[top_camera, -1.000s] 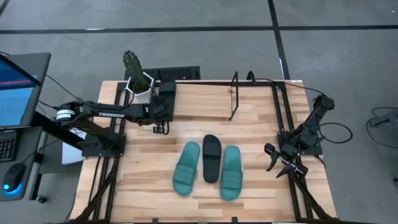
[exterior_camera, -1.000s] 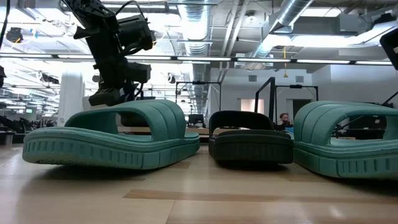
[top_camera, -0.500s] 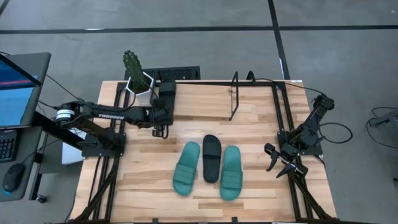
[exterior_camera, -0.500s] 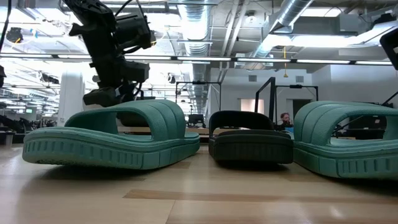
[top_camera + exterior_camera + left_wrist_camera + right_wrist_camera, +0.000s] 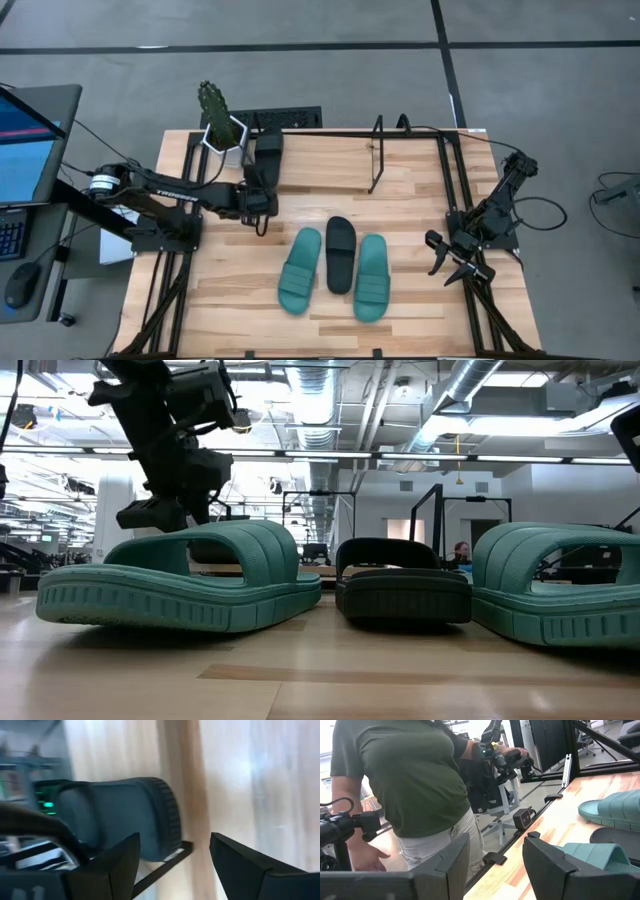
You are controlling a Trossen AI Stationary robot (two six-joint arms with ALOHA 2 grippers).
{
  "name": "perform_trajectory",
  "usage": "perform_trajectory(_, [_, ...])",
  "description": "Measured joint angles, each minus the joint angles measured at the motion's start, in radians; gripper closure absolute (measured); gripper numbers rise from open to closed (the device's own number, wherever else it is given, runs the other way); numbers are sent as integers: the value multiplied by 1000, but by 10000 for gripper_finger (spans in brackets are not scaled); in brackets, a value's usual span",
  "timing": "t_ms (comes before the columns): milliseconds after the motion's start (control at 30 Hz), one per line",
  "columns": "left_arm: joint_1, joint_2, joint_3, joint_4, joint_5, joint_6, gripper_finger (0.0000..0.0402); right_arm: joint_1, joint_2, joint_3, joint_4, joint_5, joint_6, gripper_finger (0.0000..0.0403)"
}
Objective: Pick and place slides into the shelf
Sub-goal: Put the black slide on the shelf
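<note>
Left gripper point(image 5: 262, 226), jaws parted and empty, hangs upper-left of three slides: teal-green pair point(image 5: 299, 271), matte black one point(image 5: 340, 254), mid-frame. Fourth slide sits on thin black-rod shelf point(image 5: 378, 153). Next: reach a teal one.

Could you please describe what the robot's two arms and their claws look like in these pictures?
Both arms are dark, nearly black, jointed links. The left arm carries white lettering along one link and a pale ring at a joint near its base, with thin cables trailing there. The right arm has a looping black cable. The left claw and right claw each have two flat, angular, matte dark fingers.
</note>
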Motion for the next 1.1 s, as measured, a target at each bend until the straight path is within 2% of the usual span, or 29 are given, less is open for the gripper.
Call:
perform_trajectory(233, [-92,0,48,-13,-143,-33,175,0,0,0,0,0,0,234])
perform_trajectory(433, [-191,0,163,-36,-126,-166,175,0,0,0,0,0,0,234])
perform_trajectory(567, [-266,0,244,-64,-42,-324,175,0,0,0,0,0,0,234])
perform_trajectory(767, [-354,0,328,-85,186,-569,175,0,0,0,0,0,0,234])
perform_trajectory(900, [-385,-1,338,-61,317,-721,175,0,0,0,0,0,0,234])
perform_trajectory(1100, [-394,5,334,41,448,-968,175,0,0,0,0,0,0,234])
